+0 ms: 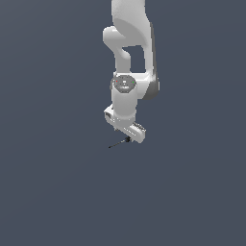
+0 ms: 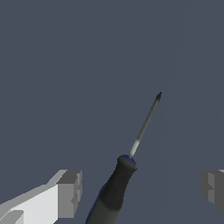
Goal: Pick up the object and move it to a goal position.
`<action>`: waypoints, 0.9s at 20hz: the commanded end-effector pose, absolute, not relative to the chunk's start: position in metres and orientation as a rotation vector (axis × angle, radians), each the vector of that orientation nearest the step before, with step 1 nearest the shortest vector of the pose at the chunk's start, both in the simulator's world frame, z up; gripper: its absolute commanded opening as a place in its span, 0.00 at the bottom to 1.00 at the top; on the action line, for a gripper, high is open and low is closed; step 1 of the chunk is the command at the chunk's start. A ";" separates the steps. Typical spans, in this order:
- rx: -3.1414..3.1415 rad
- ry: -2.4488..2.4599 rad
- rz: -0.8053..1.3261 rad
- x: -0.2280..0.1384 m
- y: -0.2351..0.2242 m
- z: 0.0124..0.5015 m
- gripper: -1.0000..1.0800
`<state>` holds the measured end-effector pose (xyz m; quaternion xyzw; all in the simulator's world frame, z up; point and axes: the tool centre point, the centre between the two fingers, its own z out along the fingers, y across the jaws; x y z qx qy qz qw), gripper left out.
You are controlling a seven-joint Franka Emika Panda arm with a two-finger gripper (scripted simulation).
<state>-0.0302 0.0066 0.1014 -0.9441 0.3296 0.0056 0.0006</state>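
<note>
Your gripper [image 2: 140, 192] sits spread wide, fingers [image 2: 70, 192] flanking the screwdriver [image 2: 116, 188] handle without touching it (shaft pointing away), so closing should catch the thick part.

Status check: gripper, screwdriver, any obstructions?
Gripper open, fingers apart. Screwdriver between them, not clamped. Nothing else in view.

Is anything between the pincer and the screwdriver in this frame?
Nothing visible. In the wrist view the screwdriver handle sits in the open gap between the pincer fingers, with clear space on both sides. No goal marker shows in either view.
</note>
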 end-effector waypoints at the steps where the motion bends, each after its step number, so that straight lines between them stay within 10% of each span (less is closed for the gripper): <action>1: -2.927 1.136 0.016 -0.033 0.009 0.096 0.96; 18: -2.688 1.625 0.002 -0.048 0.019 0.068 0.96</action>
